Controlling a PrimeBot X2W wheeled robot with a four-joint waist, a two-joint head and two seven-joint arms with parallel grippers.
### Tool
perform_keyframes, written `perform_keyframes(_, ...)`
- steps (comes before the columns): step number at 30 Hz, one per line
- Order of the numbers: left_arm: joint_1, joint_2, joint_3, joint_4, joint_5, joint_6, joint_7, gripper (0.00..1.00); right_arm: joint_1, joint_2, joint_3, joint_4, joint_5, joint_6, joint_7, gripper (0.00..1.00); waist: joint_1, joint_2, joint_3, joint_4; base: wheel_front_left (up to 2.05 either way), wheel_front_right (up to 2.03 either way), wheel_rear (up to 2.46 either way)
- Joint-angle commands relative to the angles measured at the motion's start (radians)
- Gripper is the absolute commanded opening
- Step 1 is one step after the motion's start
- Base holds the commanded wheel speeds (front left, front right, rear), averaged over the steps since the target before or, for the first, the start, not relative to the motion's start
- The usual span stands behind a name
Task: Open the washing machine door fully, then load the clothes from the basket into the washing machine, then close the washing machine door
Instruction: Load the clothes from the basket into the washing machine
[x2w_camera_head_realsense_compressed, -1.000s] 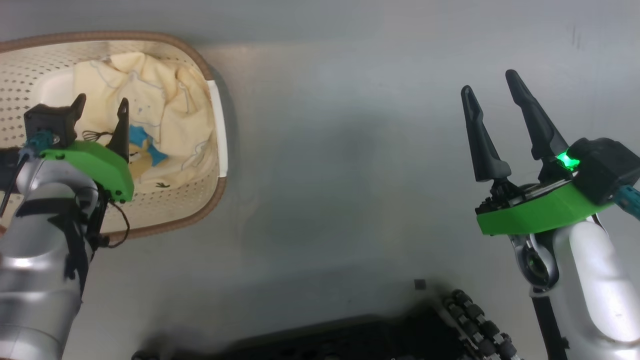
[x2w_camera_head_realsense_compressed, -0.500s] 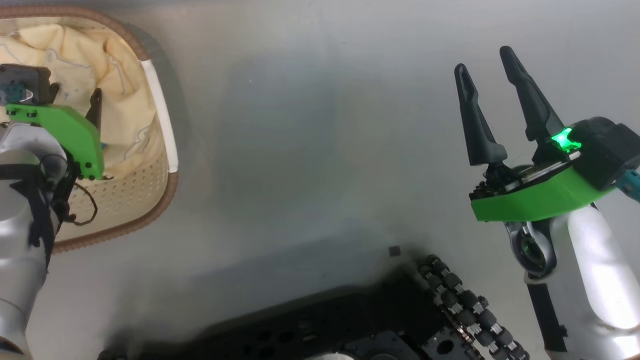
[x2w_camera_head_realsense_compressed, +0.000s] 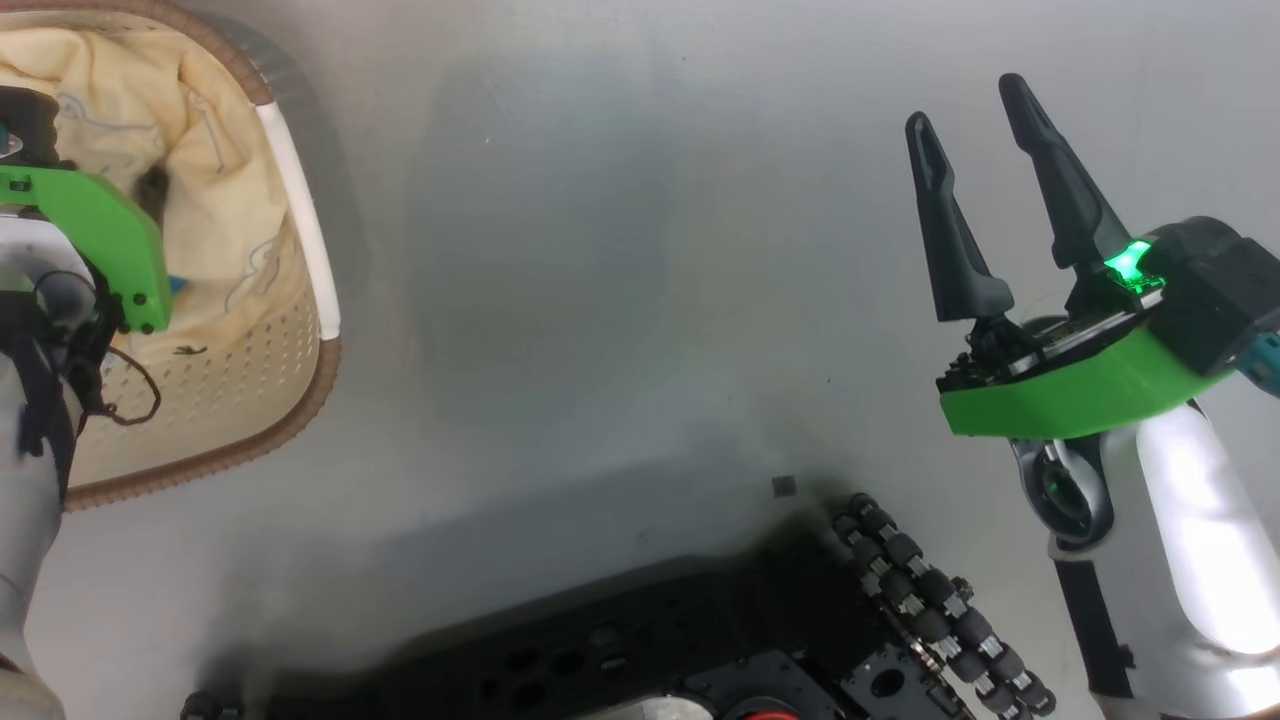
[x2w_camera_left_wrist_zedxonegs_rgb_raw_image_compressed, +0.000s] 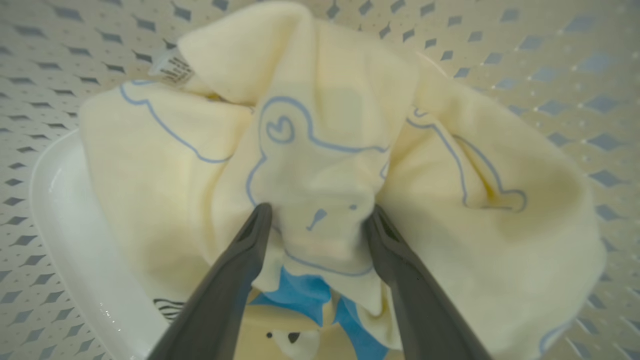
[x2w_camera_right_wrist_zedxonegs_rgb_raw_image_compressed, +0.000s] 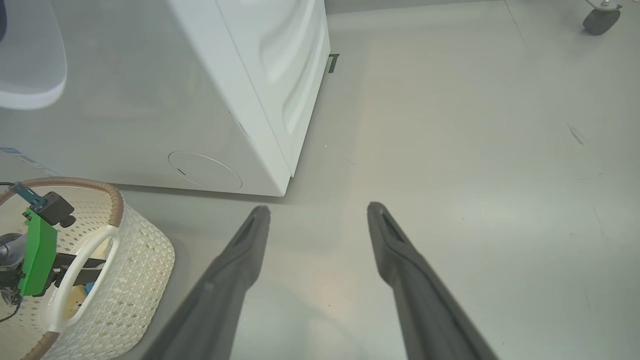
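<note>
Left end effector (x2w_camera_left_wrist_zedxonegs_rgb_raw_image_compressed: 316, 216) has sunk into the clothes (x2w_camera_left_wrist_zedxonegs_rgb_raw_image_compressed: 330, 125) — jaws spread, straddling a fold; right end effector (x2w_camera_head_realsense_compressed: 965, 103) released.

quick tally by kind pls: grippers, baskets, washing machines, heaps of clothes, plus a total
grippers: 2, the left gripper and the right gripper
basket: 1
washing machine: 1
heap of clothes: 1, number of garments in it cannot be told
total: 5
</note>
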Motion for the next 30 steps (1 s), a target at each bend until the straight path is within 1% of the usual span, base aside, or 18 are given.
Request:
perform_keyframes(1, 0.012, 0.027, 0.006, 0.011, -0.014, 0.001, 0.014, 1.0, 0.051, 0.0, 0.012, -0.029, -0.012, 0.003, -0.006, 1.0, 0.0, 0.0, -0.001, 0.003, 0.0, 0.0, 0.0)
perform_keyframes(6, 0.009, 0.008, 0.004, 0.033, -0.051, 0.001, 0.051, 1.0, 0.065, 0.0, 0.007, -0.034, -0.022, 0.003, -0.006, 1.0, 0.0, 0.0, -0.001, 0.004, 0.0, 0.0, 0.0)
perform_keyframes(7, 0.008, 0.006, 0.001, 0.035, -0.056, 0.001, 0.06, 0.97, 0.068, 0.0, 0.007, -0.035, -0.024, 0.003, -0.006, 1.0, 0.0, 0.0, -0.001, 0.005, 0.0, 0.0, 0.0)
perform_keyframes(8, 0.007, 0.005, -0.002, 0.038, -0.06, 0.001, 0.063, 0.23, 0.071, 0.0, 0.006, -0.036, -0.025, 0.003, -0.006, 1.0, 0.0, 0.0, -0.001, 0.005, 0.0, 0.0, 0.0)
perform_keyframes(9, 0.006, 0.004, -0.004, 0.04, -0.064, 0.001, 0.065, 0.0, 0.074, 0.0, 0.005, -0.038, -0.027, 0.003, -0.006, 1.0, 0.0, 0.0, -0.001, 0.006, 0.0, 0.0, 0.0)
perform_keyframes(15, 0.002, -0.001, -0.019, 0.044, -0.079, 0.001, 0.066, 0.0, 0.07, 0.0, 0.004, -0.037, -0.031, 0.003, -0.006, 1.0, 0.0, 0.0, -0.001, 0.011, 0.0, 0.0, 0.0)
perform_keyframes(20, 0.0, 0.009, -0.031, 0.047, -0.095, 0.001, 0.035, 0.0, 0.037, 0.0, 0.009, -0.033, -0.024, 0.003, -0.006, 1.0, 0.0, 0.0, -0.017, 0.011, 0.0, 0.0, 0.0)
perform_keyframes(24, 0.027, 0.004, -0.039, 0.051, -0.105, 0.001, 0.007, 0.0, 0.028, 0.0, 0.002, -0.021, -0.017, 0.003, -0.006, 1.0, 0.0, 0.0, -0.068, 0.016, 0.0, 0.0, 0.0)
perform_keyframes(30, 0.091, -0.01, -0.057, 0.043, -0.125, 0.001, -0.053, 0.0, 0.026, 0.0, -0.006, 0.0, -0.01, 0.003, -0.006, 1.0, 0.0, 0.0, -0.178, 0.029, 0.0, 0.0, 0.0)
